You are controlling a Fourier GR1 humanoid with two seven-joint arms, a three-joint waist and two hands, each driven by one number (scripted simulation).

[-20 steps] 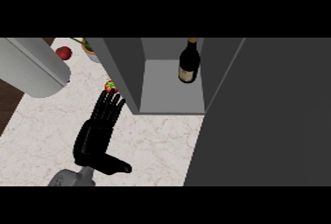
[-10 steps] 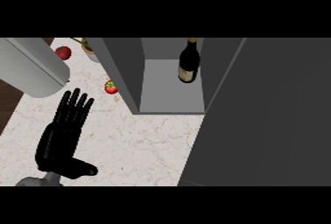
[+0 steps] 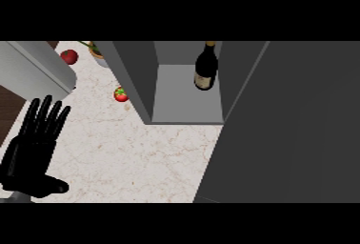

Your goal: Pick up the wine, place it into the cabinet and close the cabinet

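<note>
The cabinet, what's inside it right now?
A wine bottle stands upright on the cabinet floor, toward the back right. The big grey door covers everything right of that compartment.

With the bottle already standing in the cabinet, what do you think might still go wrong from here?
The wine bottle stands near the cabinet shelf's right side, close to the grey door; a fast swing might knock it. The open left hand lies far from the door, so reaching across may brush the strawberry.

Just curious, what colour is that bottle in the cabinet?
Dark, nearly black, with a pale label; the wine bottle shows in the head view.
</note>
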